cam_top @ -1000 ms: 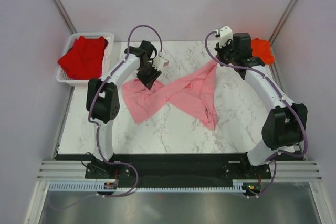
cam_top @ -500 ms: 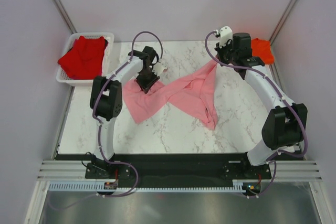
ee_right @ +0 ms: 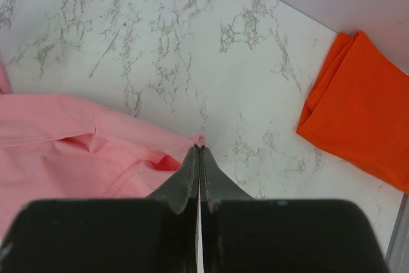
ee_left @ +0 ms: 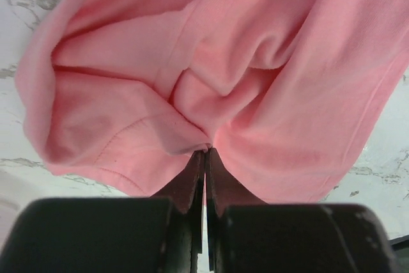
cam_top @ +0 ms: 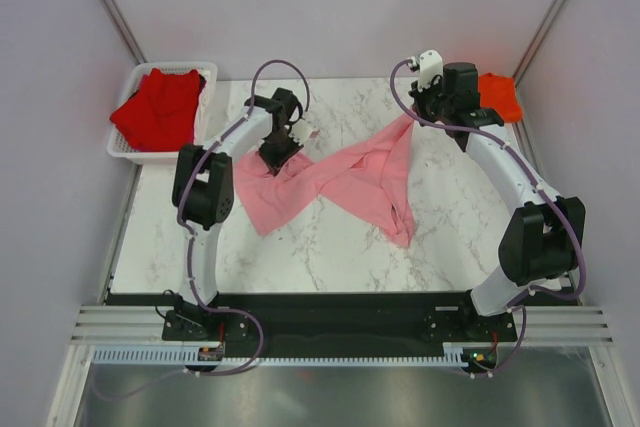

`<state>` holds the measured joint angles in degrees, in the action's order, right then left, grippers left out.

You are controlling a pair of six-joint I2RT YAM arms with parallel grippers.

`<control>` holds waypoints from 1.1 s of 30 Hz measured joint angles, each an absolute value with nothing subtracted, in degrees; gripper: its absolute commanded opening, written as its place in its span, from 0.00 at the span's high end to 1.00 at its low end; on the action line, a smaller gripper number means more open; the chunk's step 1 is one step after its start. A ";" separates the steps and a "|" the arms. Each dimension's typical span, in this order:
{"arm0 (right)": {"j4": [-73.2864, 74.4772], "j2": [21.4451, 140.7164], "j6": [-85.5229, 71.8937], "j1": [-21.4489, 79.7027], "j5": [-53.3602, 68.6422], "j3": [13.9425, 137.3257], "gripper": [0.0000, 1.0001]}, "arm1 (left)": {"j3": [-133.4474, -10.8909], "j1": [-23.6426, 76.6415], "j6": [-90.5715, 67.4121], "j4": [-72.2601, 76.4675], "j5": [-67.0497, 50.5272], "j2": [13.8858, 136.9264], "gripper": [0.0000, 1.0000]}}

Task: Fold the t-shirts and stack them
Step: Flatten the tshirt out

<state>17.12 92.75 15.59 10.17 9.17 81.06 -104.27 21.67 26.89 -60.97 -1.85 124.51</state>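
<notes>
The light pink t-shirt (cam_top: 340, 180) lies twisted and stretched across the middle of the marble table. My left gripper (cam_top: 277, 155) is shut on a bunched fold at its left end; the pinched cloth shows in the left wrist view (ee_left: 206, 150). My right gripper (cam_top: 408, 119) is shut on the shirt's far right corner (ee_right: 200, 139), which just shows past the tips. The bright orange t-shirt (cam_top: 498, 95) lies folded at the far right corner, also in the right wrist view (ee_right: 358, 113). The deep red t-shirt (cam_top: 157, 107) sits in the basket.
The white mesh basket (cam_top: 128, 152) stands at the far left on the table. Grey walls close in the back and both sides. The black base rail (cam_top: 320, 309) runs along the near edge.
My left gripper has moved down and closed on the bunched pink cloth; its wrist has turned a little. The right arm has not moved.
</notes>
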 measured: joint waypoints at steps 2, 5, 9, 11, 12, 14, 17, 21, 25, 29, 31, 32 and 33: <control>17.12 92.75 15.59 10.17 9.10 81.06 1.00 | -105.25 21.67 26.87 -61.21 -1.87 124.66 0.98; 17.34 92.75 15.81 10.17 7.88 81.49 1.00 | -108.33 21.63 26.87 -61.56 -1.83 124.66 0.98; 17.69 94.02 16.32 9.91 4.84 86.15 1.00 | -115.39 20.91 26.87 -61.73 -1.50 124.29 0.98; 17.72 94.96 16.60 9.45 2.98 90.19 1.00 | -120.20 20.05 26.87 -62.04 -1.48 123.92 0.98; 17.54 95.26 16.86 9.15 2.24 91.94 1.00 | -123.46 19.22 26.85 -61.82 -1.45 123.48 0.98; 17.54 95.55 18.50 8.38 0.80 96.12 1.00 | -129.03 17.39 26.87 -61.67 -0.93 122.30 0.98; 16.93 95.37 21.80 7.53 -1.17 101.56 1.00 | -134.15 14.74 26.96 -60.34 1.08 118.37 0.98; 16.32 93.41 25.76 7.16 -3.84 105.06 1.00 | -134.89 13.19 27.55 -57.89 3.51 110.61 0.98; 16.80 88.90 27.38 7.27 -6.68 105.41 1.00 | -132.44 13.63 28.25 -54.63 4.54 102.17 0.98; 18.20 80.90 29.02 7.27 -6.94 102.45 1.00 | -129.14 13.61 28.34 -52.42 4.56 94.67 0.98; 20.62 75.66 29.43 7.27 -5.34 100.12 1.00 | -127.98 13.58 28.34 -51.79 4.54 91.94 0.98; 22.37 73.30 29.58 7.27 -4.21 99.50 1.00 | -127.20 13.58 28.34 -51.48 4.47 90.39 0.98; 23.81 71.40 29.65 7.27 -2.96 99.22 1.00 | -126.28 13.58 28.34 -51.22 4.43 89.23 0.98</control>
